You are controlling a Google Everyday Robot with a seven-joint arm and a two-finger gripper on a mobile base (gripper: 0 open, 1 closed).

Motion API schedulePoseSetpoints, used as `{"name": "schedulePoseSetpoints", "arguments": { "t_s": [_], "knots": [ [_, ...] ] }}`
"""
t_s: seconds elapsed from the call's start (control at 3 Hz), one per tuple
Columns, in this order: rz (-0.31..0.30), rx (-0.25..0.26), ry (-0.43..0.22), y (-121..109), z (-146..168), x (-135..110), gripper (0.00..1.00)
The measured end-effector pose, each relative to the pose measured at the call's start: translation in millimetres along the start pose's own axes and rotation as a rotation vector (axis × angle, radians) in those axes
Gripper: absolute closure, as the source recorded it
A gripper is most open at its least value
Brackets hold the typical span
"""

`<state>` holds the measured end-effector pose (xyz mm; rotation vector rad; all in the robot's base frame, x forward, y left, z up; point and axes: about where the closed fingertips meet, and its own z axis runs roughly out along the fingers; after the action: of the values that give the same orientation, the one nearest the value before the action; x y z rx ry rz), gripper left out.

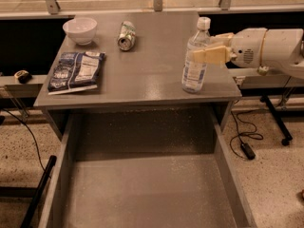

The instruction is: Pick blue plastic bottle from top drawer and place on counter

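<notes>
The blue plastic bottle (194, 68), clear with a white cap and pale label, stands tilted on the counter (147, 72) near its right front corner. My gripper (204, 47) reaches in from the right at the bottle's shoulder. One cream finger (211, 56) lies across the bottle's front and the other sits behind it, so the gripper is shut on the bottle. The top drawer (142, 184) is pulled out below the counter and shows only its bare speckled bottom.
A white bowl (80, 30), a crushed can (126, 34) and a dark snack bag (76, 71) lie on the counter's left and back. Cables (247, 139) lie on the floor at right. A black frame leg (38, 189) stands left of the drawer.
</notes>
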<state>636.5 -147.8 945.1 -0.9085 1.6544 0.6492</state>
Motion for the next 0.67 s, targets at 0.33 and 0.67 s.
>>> {"name": "schedulePoseSetpoints", "arguments": {
  "t_s": [0.33, 0.67],
  "knots": [
    [-0.152, 0.028, -0.013, 13.5, 2.9, -7.7, 0.85],
    [-0.203, 0.024, -0.017, 16.4, 6.3, -9.9, 0.60]
  ]
}}
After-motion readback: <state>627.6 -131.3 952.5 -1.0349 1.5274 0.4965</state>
